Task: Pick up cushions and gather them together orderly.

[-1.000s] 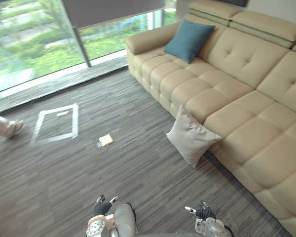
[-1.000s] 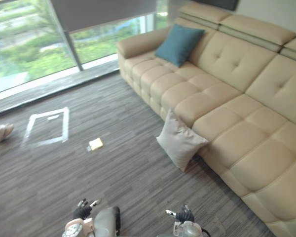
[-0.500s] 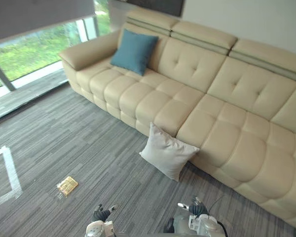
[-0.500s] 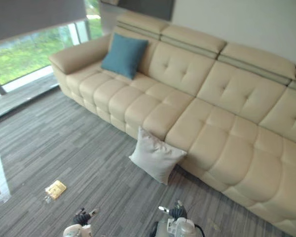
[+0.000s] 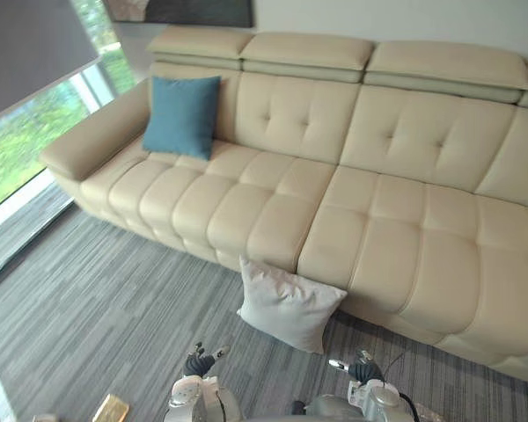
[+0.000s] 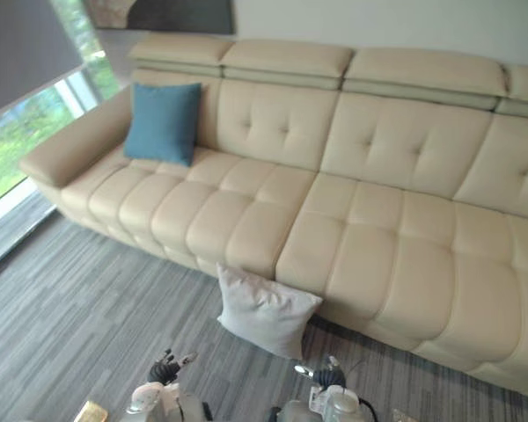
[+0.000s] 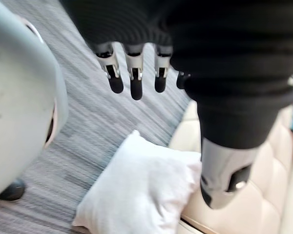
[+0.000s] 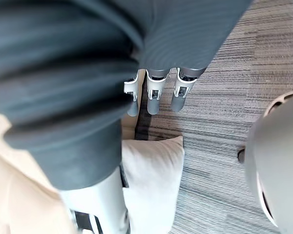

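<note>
Eye view: white square fabric cushion (image 5: 289,303) on grey carpet (image 5: 88,308), leaning against beige leather sofa (image 5: 378,229); teal square cushion (image 5: 181,116) up on seat.
Left wrist: left hand (image 7: 135,73) straight-fingered, empty.
Right wrist: right hand (image 8: 154,95) likewise.
I judge white cushion soft, light; take top edge.

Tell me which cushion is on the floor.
The white cushion, on the carpet against the sofa front; the teal cushion sits up on the seat.

Smooth leather look on the sofa (image 5: 378,237), soft sheen across it. The white cushion (image 5: 286,303) and teal cushion (image 5: 181,116) are matt cloth; the carpet (image 5: 97,316) looks rough.
</note>
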Available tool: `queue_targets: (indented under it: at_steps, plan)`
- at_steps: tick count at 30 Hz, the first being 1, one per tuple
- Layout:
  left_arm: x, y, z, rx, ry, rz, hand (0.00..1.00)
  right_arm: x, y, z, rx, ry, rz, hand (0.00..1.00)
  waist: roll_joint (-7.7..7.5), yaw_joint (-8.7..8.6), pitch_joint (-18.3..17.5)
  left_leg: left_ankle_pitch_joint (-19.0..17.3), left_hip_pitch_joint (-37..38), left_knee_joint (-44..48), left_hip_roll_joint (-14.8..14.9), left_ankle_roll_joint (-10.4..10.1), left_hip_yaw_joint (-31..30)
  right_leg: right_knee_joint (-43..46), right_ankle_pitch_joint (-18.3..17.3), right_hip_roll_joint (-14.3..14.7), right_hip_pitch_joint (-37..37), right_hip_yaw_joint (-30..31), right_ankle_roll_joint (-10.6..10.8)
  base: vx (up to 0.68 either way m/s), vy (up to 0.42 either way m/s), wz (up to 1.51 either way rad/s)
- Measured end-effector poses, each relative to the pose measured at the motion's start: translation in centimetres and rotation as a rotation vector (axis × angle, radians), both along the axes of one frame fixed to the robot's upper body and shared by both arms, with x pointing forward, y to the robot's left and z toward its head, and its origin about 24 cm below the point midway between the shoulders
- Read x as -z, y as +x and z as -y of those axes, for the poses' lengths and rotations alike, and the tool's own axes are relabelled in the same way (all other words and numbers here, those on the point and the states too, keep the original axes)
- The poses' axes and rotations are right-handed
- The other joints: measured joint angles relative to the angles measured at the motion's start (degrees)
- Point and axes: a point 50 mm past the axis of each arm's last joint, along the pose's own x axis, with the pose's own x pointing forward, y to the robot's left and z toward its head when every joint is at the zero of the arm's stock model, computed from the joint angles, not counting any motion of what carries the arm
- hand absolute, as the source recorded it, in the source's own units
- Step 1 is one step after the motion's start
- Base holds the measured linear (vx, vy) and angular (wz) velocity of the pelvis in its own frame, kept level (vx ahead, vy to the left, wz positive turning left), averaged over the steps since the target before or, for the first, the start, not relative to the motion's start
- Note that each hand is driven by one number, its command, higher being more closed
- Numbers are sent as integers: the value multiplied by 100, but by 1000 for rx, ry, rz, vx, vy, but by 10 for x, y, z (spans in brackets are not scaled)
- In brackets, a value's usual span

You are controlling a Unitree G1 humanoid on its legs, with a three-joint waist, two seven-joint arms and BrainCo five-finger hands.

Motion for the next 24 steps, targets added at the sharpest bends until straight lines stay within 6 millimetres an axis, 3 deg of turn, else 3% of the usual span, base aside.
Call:
queue_targets:
  at_steps: [3, 5, 6, 8, 10, 13, 15, 17, 19, 21, 22, 24]
  plan:
    - [-2, 5, 1, 8, 6, 26, 0, 4, -6, -2, -1, -1, -28, 0, -70, 103, -8, 145, -217, -1059, -519, -54, -860, -77, -161, -133, 194, 492, 275, 343, 219, -86]
    - [-1, 4, 2, 7, 6, 18, 0, 5, -8, -2, -12, -5, -39, 0, -19, 120, -55, 558, -210, -1544, -534, 78, -904, -75, -264, -82, 246, 795, 450, 348, 305, -83]
    - [-1, 4, -2, 8, 16, 15, 0, 6, -9, -6, -22, 3, -49, 0, -57, 146, -111, 929, -154, -1509, -535, -10, -881, -24, -371, -86, 289, 1099, 578, 376, 332, -93]
    - [0, 1, -12, 11, 41, -4, 0, 9, -14, -18, -34, 32, -62, 0, -416, 132, -312, 830, -31, -1609, -675, 141, -512, 30, -356, -306, 231, 1394, 655, 404, 312, -80]
    - [1, -1, -15, 14, 50, -17, 0, 10, -16, -29, -34, 61, -68, 0, -531, 150, -394, 745, 162, -1668, -723, 283, -128, 37, -175, -479, 190, 1592, 905, 305, 260, -77]
    - [4, -5, -12, 36, 44, -35, 0, 9, -12, -32, -49, 70, -55, 0, -460, 185, -385, 693, 767, -2052, -691, 369, 336, 459, 110, -569, 130, 1473, 1010, 143, 178, -79]
    - [5, -6, -10, 43, 41, -43, 0, 8, -11, -32, -49, 69, -50, 0, -326, 179, -382, 693, 1129, -2358, -614, 370, 515, 1117, 244, -604, -125, 1129, 1034, 74, 105, -60]
    - [7, -9, -8, 45, 35, -58, 0, 8, -10, -31, -49, 66, -43, 0, -250, 147, -392, 685, 1392, -2605, -536, 359, 505, 1544, -124, -662, -388, 646, 878, 75, 25, -27]
    - [8, -11, -6, 55, 30, -69, 0, 7, -9, -30, -49, 62, -35, 0, -194, 133, -414, 641, 1429, -2679, -421, 265, 355, 1309, -270, -584, -648, 553, 829, 79, -111, 14]
    - [8, -11, -9, 57, 39, -70, 0, 8, -12, -29, -36, 63, -41, 0, -343, 123, -449, 661, 1436, -2643, -580, 217, 208, 494, 257, -699, -569, 638, 867, 64, -167, 35]
    - [8, -11, -8, 60, 38, -70, 0, 8, -12, -28, -31, 63, -40, 0, -359, 109, -455, 635, 1498, -2668, -604, 134, 116, 458, 81, -734, -466, 600, 887, 57, -155, 29]
    - [10, -15, 4, 73, 12, -80, 0, 9, -15, -16, -27, 32, -53, 0, -62, 113, -531, 697, 1530, -2773, -472, -6, 69, 185, 85, -568, -308, 510, 874, 81, -191, 20]
